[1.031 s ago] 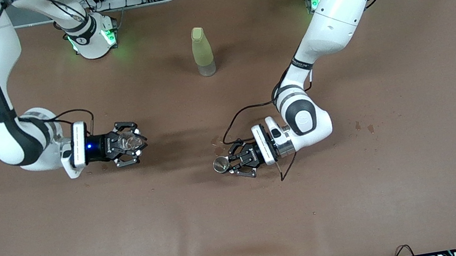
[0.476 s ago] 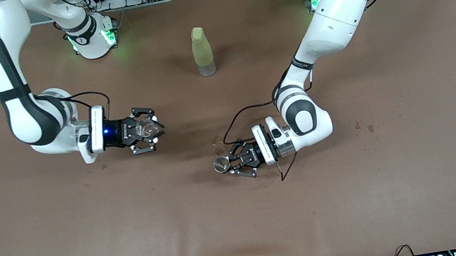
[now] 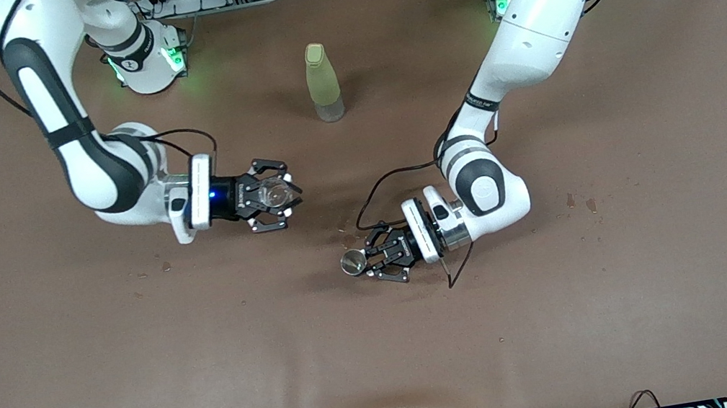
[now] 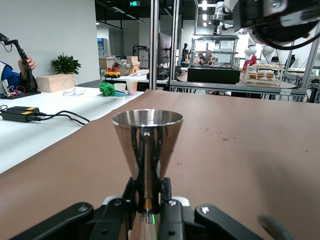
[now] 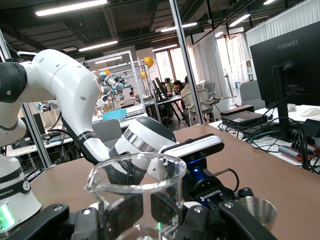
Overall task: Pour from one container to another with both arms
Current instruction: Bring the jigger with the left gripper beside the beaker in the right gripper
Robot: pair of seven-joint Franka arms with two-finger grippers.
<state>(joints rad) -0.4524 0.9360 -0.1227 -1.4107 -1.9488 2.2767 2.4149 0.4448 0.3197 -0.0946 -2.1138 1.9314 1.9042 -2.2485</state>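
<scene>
This is a robotics lab in an open-plan industrial hall. Two white Flexiv arms [image 3: 525,25] are bolted at twelve o'clock on a brown-covered table [image 3: 673,271] framed by aluminium profile posts [image 4: 154,45]. Past the table, the left wrist view shows a white workbench with a power adapter and cables [image 4: 30,114], a potted plant [image 4: 66,64], and a glass-walled test enclosure [image 4: 214,59]. The right wrist view shows a Huawei monitor [image 5: 286,75], office chairs [image 5: 200,102], strip lights [image 5: 70,7] on a dark ceiling, and more robot cells [image 5: 112,80].
</scene>
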